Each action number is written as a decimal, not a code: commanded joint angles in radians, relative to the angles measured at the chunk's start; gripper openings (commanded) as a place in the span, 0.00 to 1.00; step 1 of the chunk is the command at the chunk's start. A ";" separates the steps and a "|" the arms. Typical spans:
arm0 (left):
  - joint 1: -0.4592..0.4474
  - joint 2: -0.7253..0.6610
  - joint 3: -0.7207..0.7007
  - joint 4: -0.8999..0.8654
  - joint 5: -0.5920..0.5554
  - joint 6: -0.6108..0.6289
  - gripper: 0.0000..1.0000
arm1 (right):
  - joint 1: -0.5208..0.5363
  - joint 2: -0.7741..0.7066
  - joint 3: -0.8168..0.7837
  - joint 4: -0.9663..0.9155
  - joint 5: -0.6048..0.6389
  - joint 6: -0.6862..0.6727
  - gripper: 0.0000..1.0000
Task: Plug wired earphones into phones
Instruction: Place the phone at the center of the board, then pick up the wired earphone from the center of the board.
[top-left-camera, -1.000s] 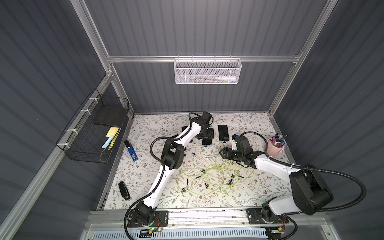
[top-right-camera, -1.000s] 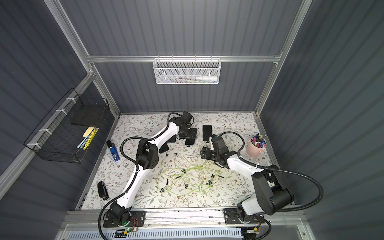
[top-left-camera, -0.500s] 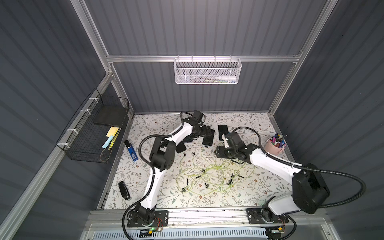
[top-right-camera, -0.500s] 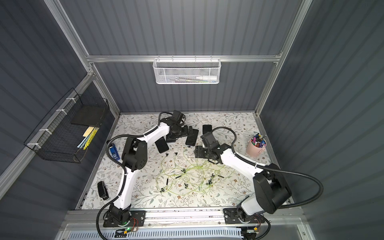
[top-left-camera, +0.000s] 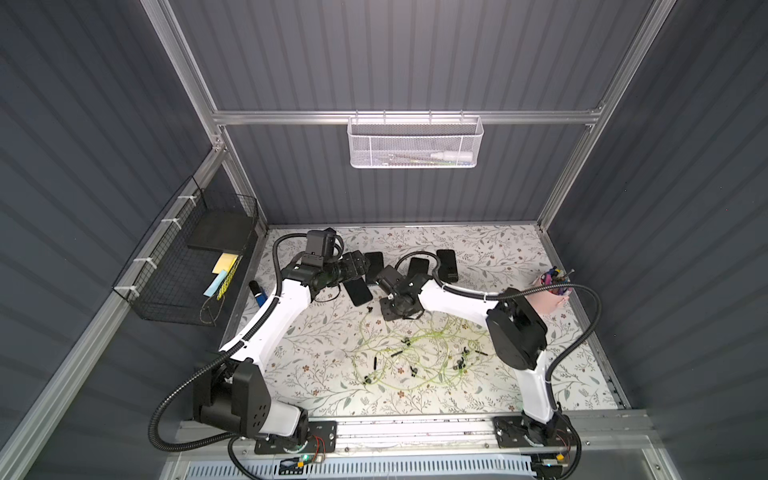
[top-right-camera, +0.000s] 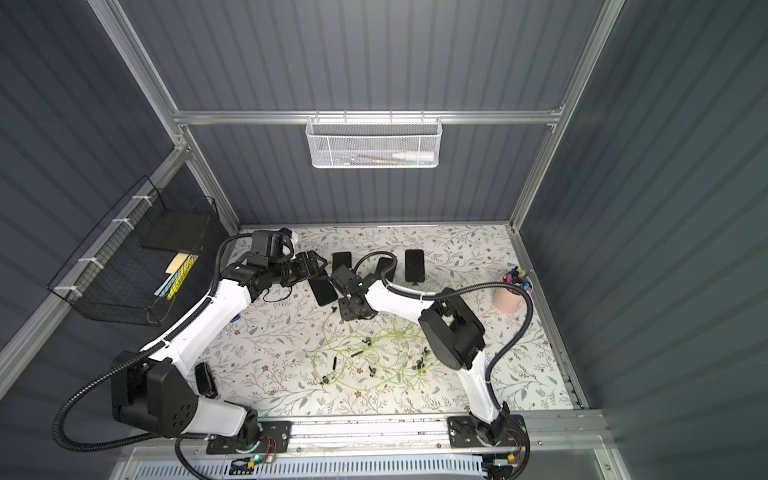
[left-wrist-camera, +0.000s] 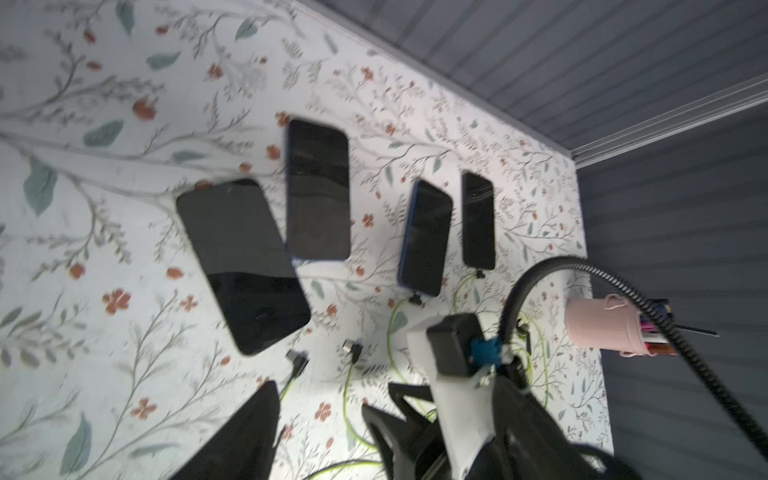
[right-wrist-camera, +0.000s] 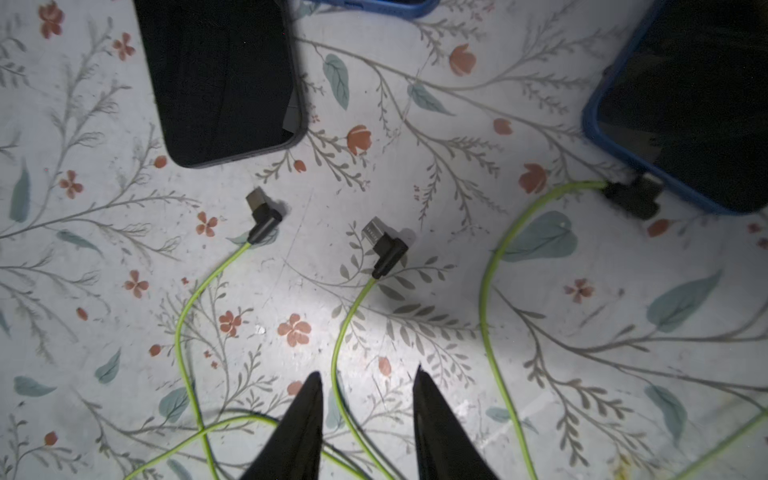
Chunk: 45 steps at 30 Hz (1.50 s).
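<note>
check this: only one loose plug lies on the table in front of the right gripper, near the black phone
Not one: two loose plugs lie on the table in front of the right gripper, near the black phone. The right wrist view shows both.

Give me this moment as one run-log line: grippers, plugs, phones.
left gripper: open, empty | right gripper: open, astride cable | seated plugs: two | loose plugs: two | phones: four, flat
</note>
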 joint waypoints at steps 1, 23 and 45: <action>0.019 -0.039 -0.063 -0.023 0.018 -0.036 0.78 | -0.003 0.042 0.076 -0.068 0.027 -0.009 0.37; 0.022 -0.059 -0.266 0.206 0.204 -0.167 0.76 | -0.015 0.183 0.196 -0.208 0.040 -0.060 0.00; -0.076 0.160 -0.409 0.756 0.501 -0.341 0.51 | -0.205 -0.229 -0.300 0.291 -0.598 0.035 0.00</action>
